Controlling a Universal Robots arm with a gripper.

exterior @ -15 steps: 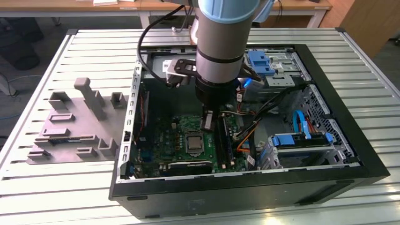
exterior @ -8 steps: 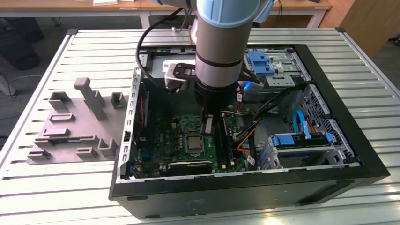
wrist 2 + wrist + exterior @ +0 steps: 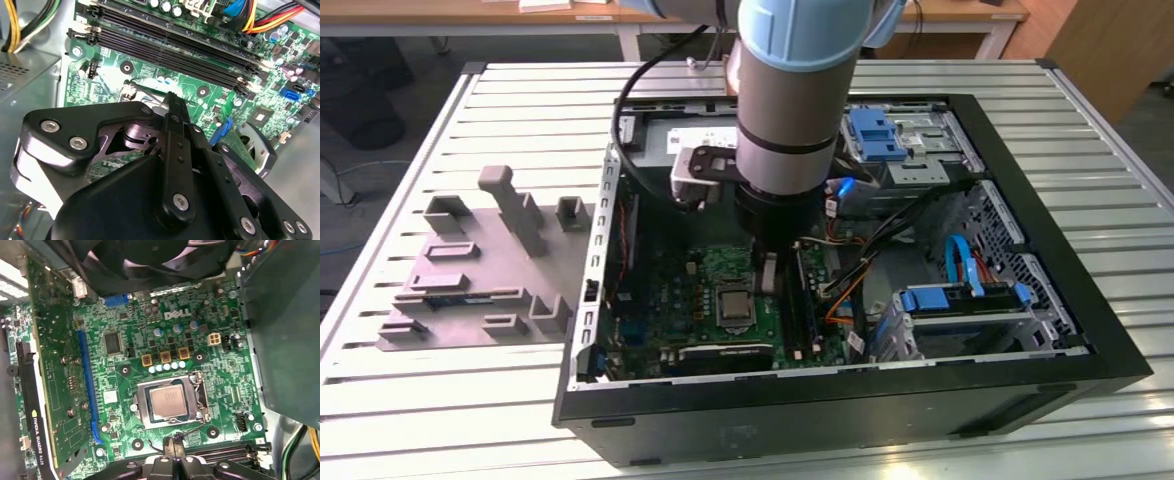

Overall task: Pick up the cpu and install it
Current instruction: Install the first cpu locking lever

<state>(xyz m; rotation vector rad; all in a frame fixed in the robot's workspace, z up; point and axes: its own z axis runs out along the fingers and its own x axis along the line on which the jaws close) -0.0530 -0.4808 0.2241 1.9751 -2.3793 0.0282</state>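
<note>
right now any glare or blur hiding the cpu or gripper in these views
First wrist view: cpu sharp, evenly lit, no glare. Second wrist view: gripper body looms dark and soft up close. Exterior view: the arm shades the motherboard.

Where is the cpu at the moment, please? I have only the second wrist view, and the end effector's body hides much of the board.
Observer: In the first wrist view the cpu lies flat inside the socket frame, silvery top facing up.
Operator: Thank you. Is anything touching it?
Observer: No. In that same view the end effector sits just outside the frame, apart from the cpu.
Operator: And what does the exterior view add?
Observer: There the arm reaches down into the open computer case, and a grey tray with upright posts lies outside the case, on the exterior view's left.
</note>
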